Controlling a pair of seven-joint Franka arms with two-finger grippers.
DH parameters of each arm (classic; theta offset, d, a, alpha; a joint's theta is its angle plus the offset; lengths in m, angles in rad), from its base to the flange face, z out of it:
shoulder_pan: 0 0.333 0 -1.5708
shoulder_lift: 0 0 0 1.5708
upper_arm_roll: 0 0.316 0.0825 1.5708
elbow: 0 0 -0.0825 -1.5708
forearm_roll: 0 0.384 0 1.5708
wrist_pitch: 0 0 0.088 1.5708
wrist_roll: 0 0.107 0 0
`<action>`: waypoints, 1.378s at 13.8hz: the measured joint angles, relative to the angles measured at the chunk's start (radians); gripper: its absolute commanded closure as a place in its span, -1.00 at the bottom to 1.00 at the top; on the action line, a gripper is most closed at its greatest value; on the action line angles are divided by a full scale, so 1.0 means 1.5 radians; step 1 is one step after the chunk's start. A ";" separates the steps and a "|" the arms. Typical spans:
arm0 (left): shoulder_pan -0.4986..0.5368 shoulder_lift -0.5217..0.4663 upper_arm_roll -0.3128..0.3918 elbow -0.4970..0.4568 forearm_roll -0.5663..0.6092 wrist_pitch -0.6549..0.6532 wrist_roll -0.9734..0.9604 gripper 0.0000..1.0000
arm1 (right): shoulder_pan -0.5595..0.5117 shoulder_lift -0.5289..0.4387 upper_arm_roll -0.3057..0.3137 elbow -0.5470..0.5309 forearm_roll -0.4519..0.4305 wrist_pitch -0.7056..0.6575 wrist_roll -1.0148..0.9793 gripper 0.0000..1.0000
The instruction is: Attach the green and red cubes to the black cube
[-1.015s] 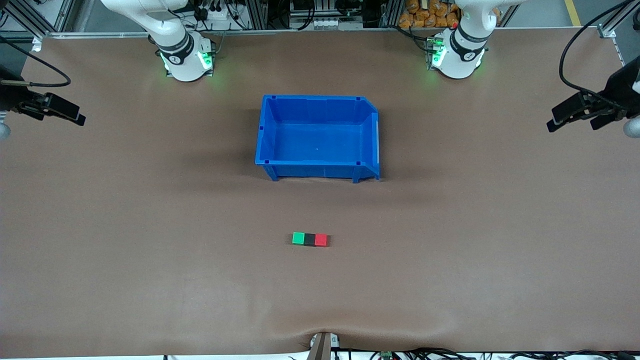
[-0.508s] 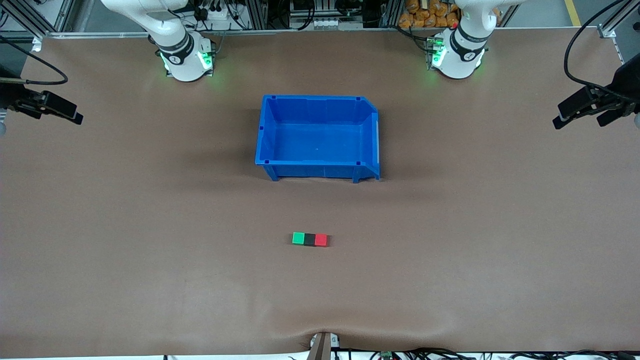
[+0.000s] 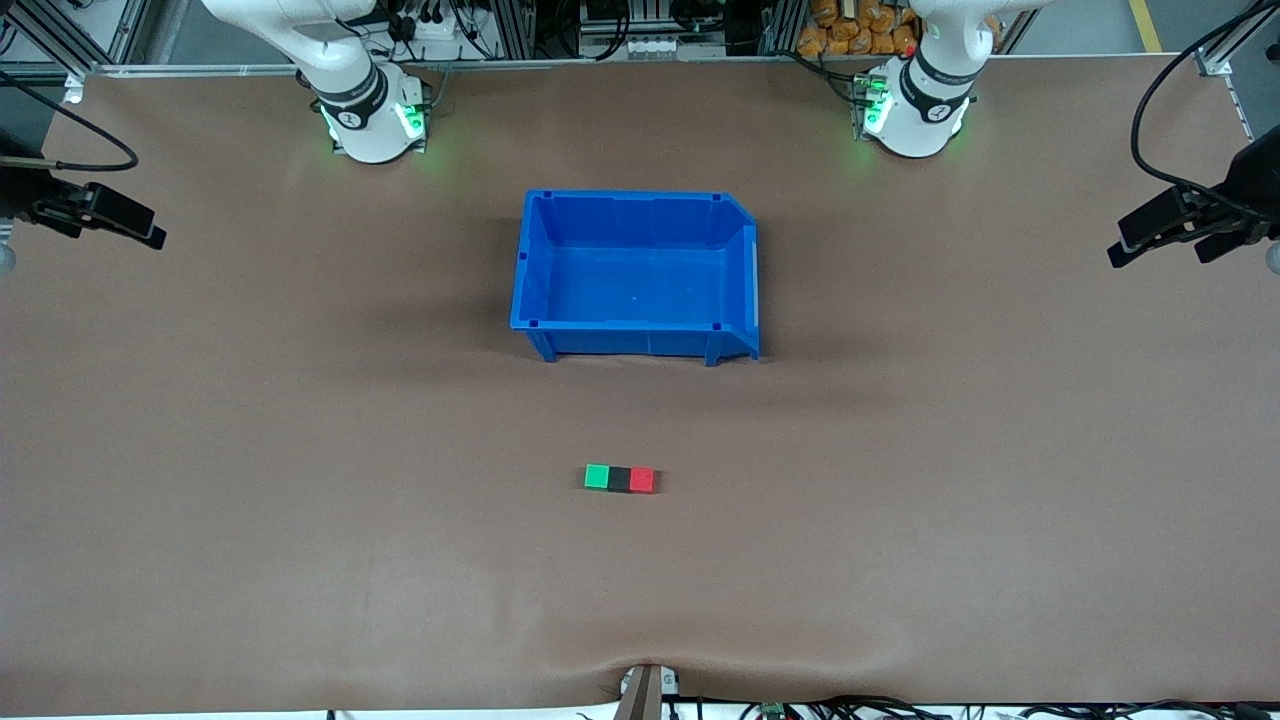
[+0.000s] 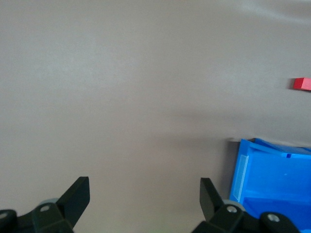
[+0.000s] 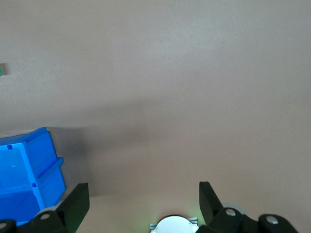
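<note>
Three cubes joined in a row on the brown table point(image 3: 300, 520), both grippers parked high at the table's ends.

The green cube point(image 3: 597, 477), black cube point(image 3: 619, 479) and red cube point(image 3: 642, 480) touch side by side, black in the middle, nearer the front camera than the blue bin point(image 3: 536, 262). The left gripper point(image 3: 1150, 238) and right gripper point(image 3: 125, 222) each hang over bare table with fingers spread wide, holding nothing.

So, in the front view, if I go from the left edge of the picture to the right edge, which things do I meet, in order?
Right gripper → green cube → black cube → red cube → left gripper. The blue bin reaches past the cubes on both sides, so it is left out.
</note>
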 measured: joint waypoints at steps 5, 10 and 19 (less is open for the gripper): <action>-0.086 -0.017 0.066 0.001 0.002 -0.021 0.000 -1.00 | -0.001 0.000 -0.004 -0.002 0.000 -0.001 0.000 -1.00; -0.101 -0.021 0.087 0.000 0.021 -0.034 0.000 -1.00 | -0.001 0.000 -0.004 -0.003 -0.001 -0.001 0.000 -1.00; -0.092 -0.007 0.091 0.019 0.021 -0.034 0.000 -1.00 | -0.002 0.000 -0.004 -0.005 -0.001 -0.001 0.000 -1.00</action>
